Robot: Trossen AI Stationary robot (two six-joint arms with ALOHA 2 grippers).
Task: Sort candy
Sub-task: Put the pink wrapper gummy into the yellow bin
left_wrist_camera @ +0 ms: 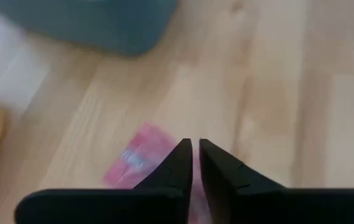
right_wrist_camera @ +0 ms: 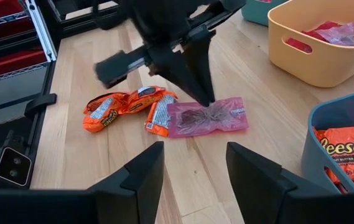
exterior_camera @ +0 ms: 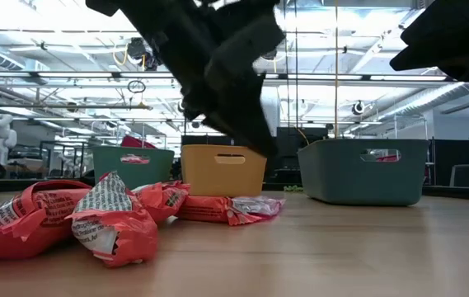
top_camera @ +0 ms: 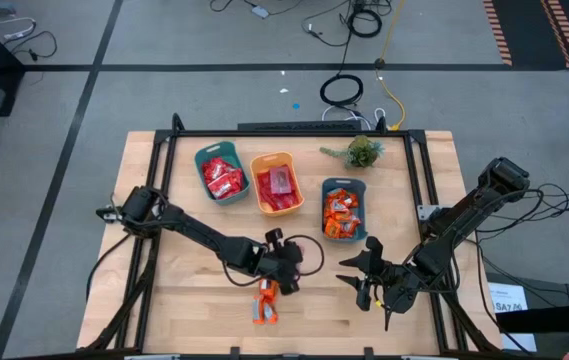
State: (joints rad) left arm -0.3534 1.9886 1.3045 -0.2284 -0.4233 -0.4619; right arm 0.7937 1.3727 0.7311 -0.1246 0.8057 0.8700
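From the high view I'm looking down on three bins in a row on the table (top_camera: 164, 290): the left teal bin (top_camera: 222, 172) holds red candies, the orange bin (top_camera: 276, 182) holds red wrappers with a pale pink packet on top, and the right teal bin (top_camera: 344, 208) is full of orange Reese's packs. My left gripper (top_camera: 276, 280) sits low over the loose candy pile (top_camera: 265, 303) near the front edge; my right gripper (top_camera: 369, 283) hangs just to the side, over bare wood. Low view now: crinkled orange-red wrappers (exterior_camera: 94, 219) lie close to the lens, with the three bins lined up behind. Left wrist view: the fingers (left_wrist_camera: 178, 163) are nearly together, only a thin gap, tips over a pink packet (left_wrist_camera: 140, 155) and nothing clamped. Right wrist view: my right fingers (right_wrist_camera: 144, 173) stand apart, empty, and the left gripper's tips hover over the pink-mauve packet (right_wrist_camera: 209, 116) beside three orange candies (right_wrist_camera: 127, 107).
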